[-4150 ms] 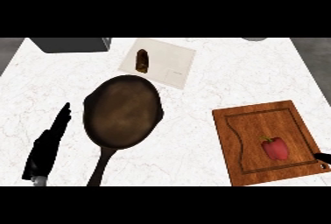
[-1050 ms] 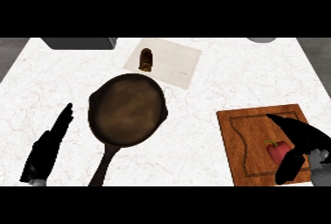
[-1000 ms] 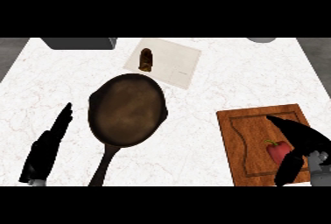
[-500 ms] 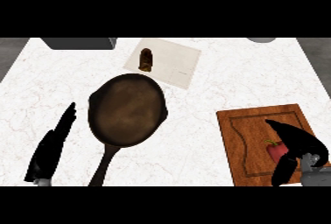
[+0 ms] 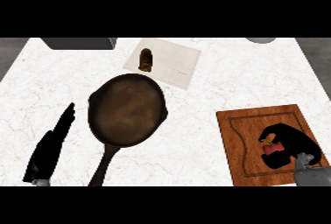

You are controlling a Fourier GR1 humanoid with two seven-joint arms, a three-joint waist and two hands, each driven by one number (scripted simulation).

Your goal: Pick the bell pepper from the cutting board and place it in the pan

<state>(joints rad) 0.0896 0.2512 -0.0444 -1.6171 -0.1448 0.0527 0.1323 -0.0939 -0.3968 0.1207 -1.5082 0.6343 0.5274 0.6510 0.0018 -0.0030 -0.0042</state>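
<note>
Since 0.5 s ago: right robot hand (image 5: pixel 289 144) has curled tighter round the pepper (image 5: pixel 272 148), which sits on the board (image 5: pixel 249 131). Pan (image 5: pixel 127 109) unmoved on the surface (image 5: pixel 226 87). Left robot hand (image 5: pixel 50 146) flat, fingers straight, beside pan handle.

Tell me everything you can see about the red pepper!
The pepper is small and red, with a bit of green stem at its upper left. It sits on the wooden cutting board, near the board's middle. Only a small patch shows, because the black right hand is curled round it, covering most of it. It has not been moved to the pan, which lies well to the left.
</note>
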